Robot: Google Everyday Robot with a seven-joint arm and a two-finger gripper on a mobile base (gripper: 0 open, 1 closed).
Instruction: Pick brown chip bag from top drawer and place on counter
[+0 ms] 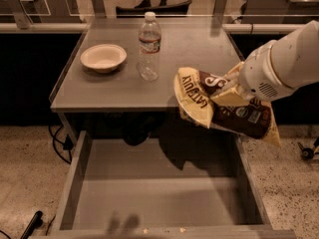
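Observation:
The brown chip bag is crinkled, dark brown with pale yellow edges and white lettering. It hangs in the air at the right, over the front right corner of the counter. My gripper is shut on the bag's upper middle, at the end of my white arm coming in from the right. The top drawer is pulled open below the counter, and its flat grey bottom shows only shadow.
A pale bowl sits at the counter's left. A clear water bottle stands upright near the counter's middle, left of the bag. Cables lie on the speckled floor at the left. A railing runs behind the counter.

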